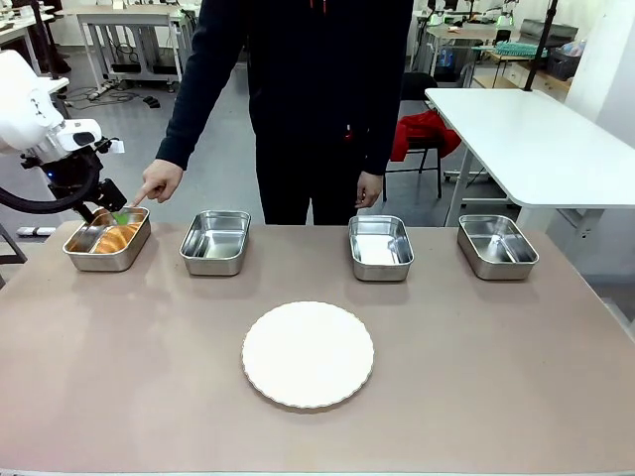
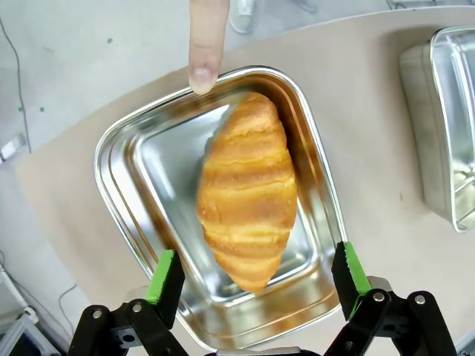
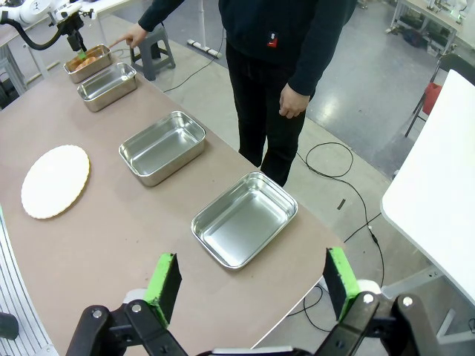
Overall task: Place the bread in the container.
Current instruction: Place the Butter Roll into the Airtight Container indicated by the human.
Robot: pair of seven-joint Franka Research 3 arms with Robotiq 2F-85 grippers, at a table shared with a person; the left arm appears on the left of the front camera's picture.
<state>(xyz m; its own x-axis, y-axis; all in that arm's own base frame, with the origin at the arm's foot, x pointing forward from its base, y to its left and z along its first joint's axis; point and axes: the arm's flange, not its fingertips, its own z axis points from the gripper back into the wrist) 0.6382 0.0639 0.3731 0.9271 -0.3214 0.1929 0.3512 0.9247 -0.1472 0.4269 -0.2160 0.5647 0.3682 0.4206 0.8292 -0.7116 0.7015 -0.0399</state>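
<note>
The bread (image 2: 247, 191), a golden-brown ridged croissant, lies inside the leftmost container (image 2: 126, 174), a shiny steel pan. In the front view the bread (image 1: 117, 237) shows in that container (image 1: 104, 258) at the table's far left. My left gripper (image 2: 256, 278) hangs open just above the pan, its green pads either side of the croissant and not touching it; the front view shows my left gripper (image 1: 111, 214) over the pan's back rim. The person's finger (image 2: 205, 44) points at the pan's rim. My right gripper (image 3: 252, 285) is open with nothing between its fingers, above the table's right end.
Three more steel pans (image 1: 215, 241) (image 1: 380, 247) (image 1: 496, 245) line the far side of the table. A round white plate (image 1: 309, 354) sits in the middle. The person (image 1: 317, 99) stands at the far edge, one hand (image 1: 159, 181) pointing at the leftmost pan.
</note>
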